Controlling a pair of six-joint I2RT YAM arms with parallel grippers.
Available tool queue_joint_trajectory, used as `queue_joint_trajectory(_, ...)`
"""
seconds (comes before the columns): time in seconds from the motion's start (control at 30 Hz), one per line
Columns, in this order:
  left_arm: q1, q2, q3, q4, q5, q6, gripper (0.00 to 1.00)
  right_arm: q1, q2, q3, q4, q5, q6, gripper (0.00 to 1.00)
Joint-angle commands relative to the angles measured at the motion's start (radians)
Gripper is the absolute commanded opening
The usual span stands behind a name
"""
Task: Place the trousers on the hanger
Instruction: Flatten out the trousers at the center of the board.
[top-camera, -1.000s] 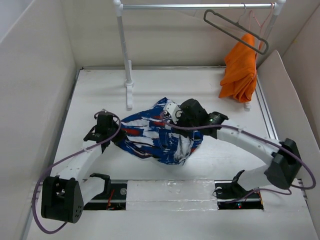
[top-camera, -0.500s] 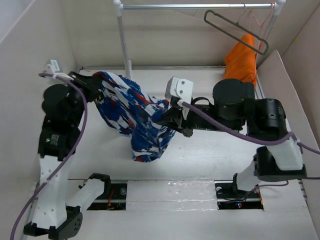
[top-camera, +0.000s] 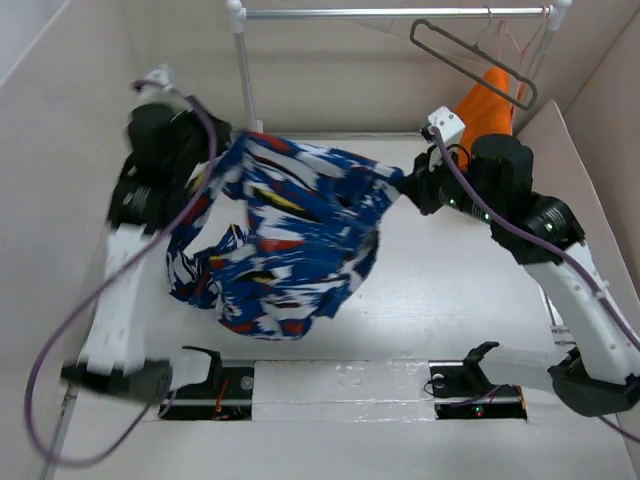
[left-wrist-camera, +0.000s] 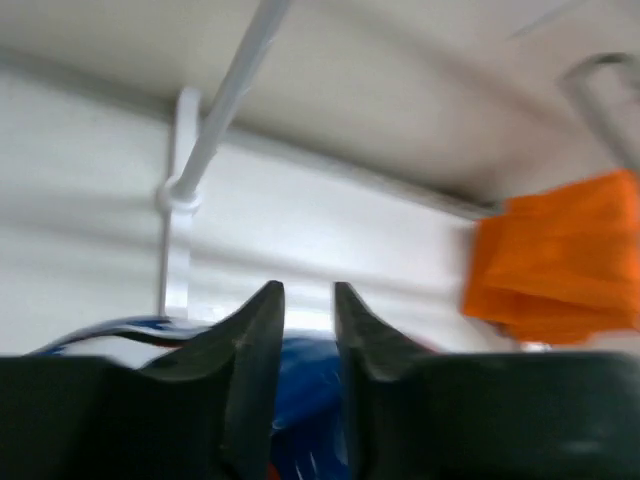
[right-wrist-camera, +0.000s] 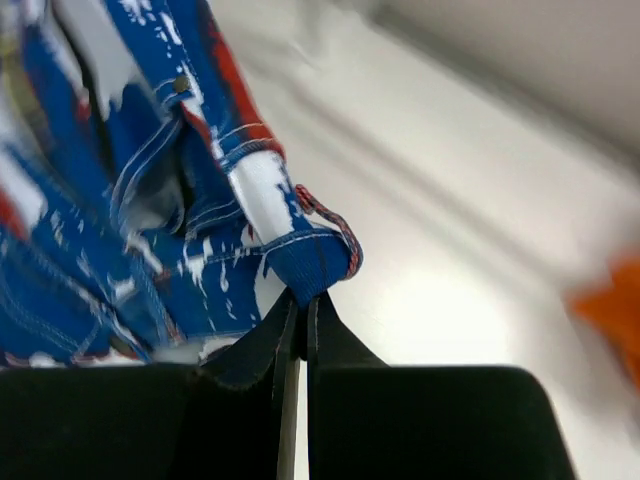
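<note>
trousers (top-camera: 290, 230): held up off the table (top-camera: 450, 300), hanging from the right gripper only, bulk sagging low left
right gripper (right-wrist-camera: 302, 298): clenched on a waistband corner
left gripper (left-wrist-camera: 308, 300): empty near blue cloth, narrow gap at tips
hanger (top-camera: 470, 58): on the rail (top-camera: 390, 12), far right, apart from trousers
orange garment (top-camera: 488, 105): hangs just beside hanger

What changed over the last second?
Both arms rose and moved apart; the left gripper and the right gripper lifted the trousers off the table and stretched them out in the air. The right grip held. The hanger and the orange garment hang where they were.
</note>
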Motion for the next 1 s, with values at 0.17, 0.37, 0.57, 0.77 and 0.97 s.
queue_joint_trajectory(0.17, -0.146, 0.476, 0.115, -0.036, -0.175, 0.062, 0.77, -0.51, 0.166, -0.258, 0.136, -0.04, -0.044, 0.54)
queue_joint_trajectory(0.37, -0.16, 0.118, -0.386, 0.085, -0.106, -0.05, 0.7, -0.348, 0.089, -0.421, 0.075, 0.053, -0.098, 0.75)
queue_joint_trajectory(0.57, -0.169, -0.152, -0.823, 0.099, 0.11, -0.124, 0.55, -0.366, -0.248, -0.853, 0.147, 0.036, 0.032, 0.0)
queue_joint_trajectory(0.77, -0.169, -0.269, -0.94, -0.013, 0.224, -0.093, 0.51, -0.455, -0.398, -0.996, 0.106, -0.057, 0.143, 0.04)
queue_joint_trajectory(0.97, -0.169, -0.246, -0.971, -0.045, 0.281, -0.082, 0.54, -0.477, -0.329, -1.121, 0.143, -0.146, 0.168, 0.14)
